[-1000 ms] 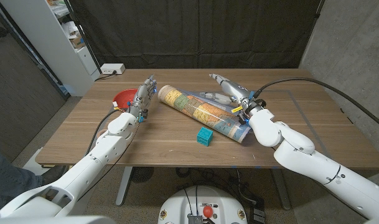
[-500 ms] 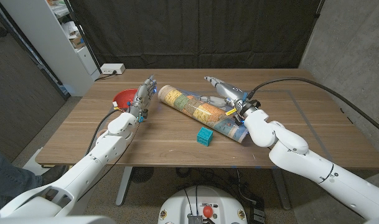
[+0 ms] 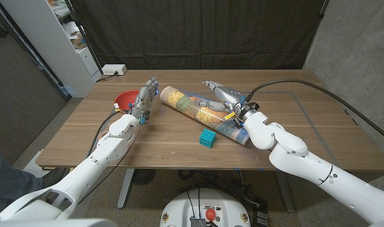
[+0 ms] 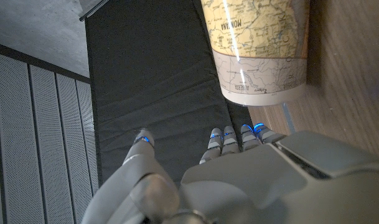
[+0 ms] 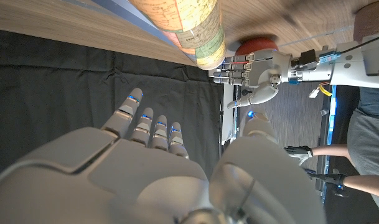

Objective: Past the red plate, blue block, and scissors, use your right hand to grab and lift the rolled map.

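Black curtain backs a wooden desk (image 3: 116, 142). Map (image 3: 204, 113) lies on it as a rolled tube, running diagonally from far centre down toward the right, its far end near the left robot hand (image 3: 145, 98).

Right robot hand (image 3: 222, 96) hovers at the map's far side near mid-length, fingers spread, holding nothing. My read: it's lined up roughly along the roll so the fingers can wrap around it, which suits a long tube better than an end grab. Not yet closed on it.

Block (image 3: 207, 137) sits just in front of the map, apart from it. Plate (image 3: 124, 99) is at far left, partly behind the left robot hand. Scissors: can't make them out.

Left robot hand stands on edge by the plate, fingers extended, nothing held; looks parked clear of the roll's end so a lift won't snag it.

Risk: gripped off-centre, the tube may tip.
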`<action>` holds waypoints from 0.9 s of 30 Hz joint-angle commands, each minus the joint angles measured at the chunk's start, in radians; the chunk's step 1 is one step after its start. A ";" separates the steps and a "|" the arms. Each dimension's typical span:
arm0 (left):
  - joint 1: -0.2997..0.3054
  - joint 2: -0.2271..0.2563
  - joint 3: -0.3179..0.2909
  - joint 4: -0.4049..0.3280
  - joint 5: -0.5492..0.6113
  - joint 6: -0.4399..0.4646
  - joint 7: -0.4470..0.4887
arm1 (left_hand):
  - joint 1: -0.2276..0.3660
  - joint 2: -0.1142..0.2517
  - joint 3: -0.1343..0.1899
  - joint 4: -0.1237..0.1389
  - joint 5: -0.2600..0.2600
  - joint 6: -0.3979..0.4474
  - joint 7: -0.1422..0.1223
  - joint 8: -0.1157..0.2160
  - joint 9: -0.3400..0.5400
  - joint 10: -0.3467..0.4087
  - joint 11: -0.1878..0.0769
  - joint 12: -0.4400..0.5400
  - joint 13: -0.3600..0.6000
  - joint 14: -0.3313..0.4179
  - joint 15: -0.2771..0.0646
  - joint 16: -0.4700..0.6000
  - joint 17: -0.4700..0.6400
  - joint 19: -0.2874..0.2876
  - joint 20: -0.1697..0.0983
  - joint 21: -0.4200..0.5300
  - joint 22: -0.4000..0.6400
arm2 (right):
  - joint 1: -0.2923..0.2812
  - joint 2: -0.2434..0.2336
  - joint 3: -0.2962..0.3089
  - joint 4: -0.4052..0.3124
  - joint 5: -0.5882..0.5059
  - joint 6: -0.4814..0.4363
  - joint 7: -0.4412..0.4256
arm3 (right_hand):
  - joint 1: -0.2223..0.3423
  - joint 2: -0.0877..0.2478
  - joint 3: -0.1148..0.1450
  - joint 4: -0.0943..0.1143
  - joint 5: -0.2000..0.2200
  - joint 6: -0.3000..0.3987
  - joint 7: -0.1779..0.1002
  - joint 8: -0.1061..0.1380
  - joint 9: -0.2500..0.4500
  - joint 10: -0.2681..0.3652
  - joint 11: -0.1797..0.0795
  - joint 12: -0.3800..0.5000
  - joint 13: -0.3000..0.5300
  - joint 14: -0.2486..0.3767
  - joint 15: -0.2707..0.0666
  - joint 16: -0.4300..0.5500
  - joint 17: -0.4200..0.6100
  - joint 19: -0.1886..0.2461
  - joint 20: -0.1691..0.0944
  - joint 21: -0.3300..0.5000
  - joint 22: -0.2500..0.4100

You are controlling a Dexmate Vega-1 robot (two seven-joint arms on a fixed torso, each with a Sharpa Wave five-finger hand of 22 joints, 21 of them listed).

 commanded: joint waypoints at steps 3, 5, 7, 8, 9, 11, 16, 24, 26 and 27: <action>-0.001 -0.002 0.000 0.002 0.000 0.002 0.003 | 0.001 0.010 0.002 -0.010 -0.001 0.010 0.014 0.001 0.005 0.001 0.007 -0.001 0.004 -0.001 0.014 -0.003 0.004 -0.003 0.009 -0.003 0.002 | 0.018 0.012 -0.028 0.035 -0.079 0.039 0.019 | 0.011 -0.005 0.004 -0.005 0.010 0.008 -0.003 0.004 0.004 -0.005 -0.002 -0.006 0.002 -0.001 0.002 -0.006 0.000 0.002 0.005 0.001 0.001; -0.001 -0.002 0.000 0.001 0.003 0.001 0.007 | 0.001 0.011 0.002 -0.010 -0.001 0.009 0.014 0.001 0.005 0.000 0.009 -0.002 0.004 -0.002 0.015 -0.003 0.004 -0.004 0.009 -0.003 0.002 | 0.019 0.016 -0.030 0.041 -0.086 0.042 0.018 | 0.013 -0.005 0.004 -0.005 0.012 0.012 -0.003 0.005 0.004 -0.004 -0.001 -0.005 0.002 -0.001 0.000 -0.006 0.000 0.002 0.005 0.001 0.001; -0.001 -0.002 0.000 0.000 0.002 0.002 0.006 | 0.001 0.011 0.002 -0.010 -0.001 0.010 0.015 0.001 0.005 -0.001 0.010 -0.002 0.004 -0.004 0.017 -0.004 0.004 -0.005 0.009 -0.003 0.002 | 0.020 0.020 -0.032 0.045 -0.094 0.043 0.017 | 0.014 -0.006 0.004 -0.006 0.014 0.012 -0.003 0.005 0.004 -0.003 -0.002 -0.005 0.002 -0.001 0.000 -0.006 0.000 0.003 0.004 0.001 0.001; -0.001 -0.001 0.000 -0.001 0.004 0.003 0.008 | 0.002 0.011 0.002 -0.011 -0.001 0.010 0.015 0.001 0.005 -0.001 0.010 -0.002 0.004 -0.004 0.018 -0.004 0.004 -0.005 0.009 -0.003 0.002 | 0.020 0.021 -0.033 0.047 -0.098 0.043 0.018 | 0.014 -0.006 0.004 -0.006 0.014 0.013 -0.003 0.006 0.004 -0.003 -0.002 -0.005 0.002 -0.001 0.000 -0.006 0.000 0.003 0.004 0.000 0.001; -0.001 -0.001 0.000 -0.001 0.004 0.002 0.008 | 0.002 0.011 0.002 -0.011 -0.001 0.010 0.015 0.001 0.005 -0.001 0.011 -0.002 0.004 -0.003 0.018 -0.004 0.004 -0.005 0.008 -0.003 0.002 | 0.021 0.022 -0.033 0.049 -0.101 0.043 0.020 | 0.015 -0.006 0.004 -0.006 0.015 0.012 -0.003 0.005 0.004 -0.003 -0.001 -0.005 0.002 -0.001 0.000 -0.006 0.000 0.003 0.004 0.000 0.001; 0.001 0.000 -0.001 -0.003 0.003 0.004 0.009 | 0.002 0.011 0.002 -0.011 -0.001 0.010 0.015 0.001 0.005 -0.002 0.010 -0.003 0.004 -0.004 0.019 -0.004 0.004 -0.005 0.008 -0.003 0.002 | 0.023 0.025 -0.036 0.051 -0.107 0.042 0.025 | 0.015 -0.007 0.004 -0.006 0.016 0.013 -0.003 0.006 0.004 -0.003 -0.002 -0.005 0.002 -0.001 0.000 -0.007 0.000 0.003 0.005 0.000 0.001; 0.003 0.002 -0.002 -0.006 0.003 0.006 0.011 | 0.002 0.011 0.002 -0.012 -0.001 0.011 0.015 0.001 0.005 -0.002 0.010 -0.003 0.004 -0.003 0.016 -0.004 0.004 -0.006 0.009 -0.003 0.002 | 0.029 0.032 -0.040 0.060 -0.122 0.036 0.037 | 0.018 -0.008 0.003 -0.007 0.019 0.014 -0.004 0.006 0.004 -0.007 -0.003 -0.006 0.002 -0.002 0.001 -0.008 0.000 0.002 0.007 0.000 0.001; 0.006 0.003 -0.003 -0.011 0.004 0.010 0.020 | 0.003 0.011 0.001 -0.013 -0.001 0.013 0.015 0.001 0.005 -0.002 0.010 -0.003 0.004 -0.003 0.017 -0.004 0.004 -0.007 0.012 -0.004 0.002 | 0.027 0.038 -0.046 0.071 -0.146 0.037 0.034 | 0.021 -0.010 0.003 -0.007 0.023 0.014 -0.005 0.005 0.005 -0.010 -0.004 -0.007 0.002 -0.007 0.002 -0.010 0.000 0.001 0.009 -0.001 0.001; 0.005 0.002 -0.003 -0.011 0.004 0.011 0.022 | 0.003 0.011 0.001 -0.013 -0.001 0.013 0.015 0.001 0.005 -0.002 0.010 -0.003 0.004 -0.003 0.018 -0.004 0.004 -0.007 0.013 -0.004 0.002 | 0.029 0.039 -0.052 0.075 -0.160 0.038 0.033 | 0.022 -0.011 0.003 -0.007 0.025 0.014 -0.006 0.005 0.005 -0.010 -0.004 -0.008 0.002 -0.007 0.002 -0.010 0.000 0.001 0.010 -0.001 0.001; 0.005 0.002 -0.003 -0.012 0.005 0.011 0.022 | 0.003 0.011 0.001 -0.014 -0.002 0.013 0.015 0.000 0.005 -0.002 0.010 -0.003 0.004 -0.003 0.017 -0.003 0.004 -0.006 0.013 -0.003 0.002 | 0.030 0.040 -0.054 0.077 -0.164 0.038 0.033 | 0.023 -0.011 0.003 -0.008 0.026 0.014 -0.005 0.005 0.005 -0.011 -0.003 -0.008 0.002 -0.007 0.001 -0.010 0.000 0.001 0.010 -0.001 0.001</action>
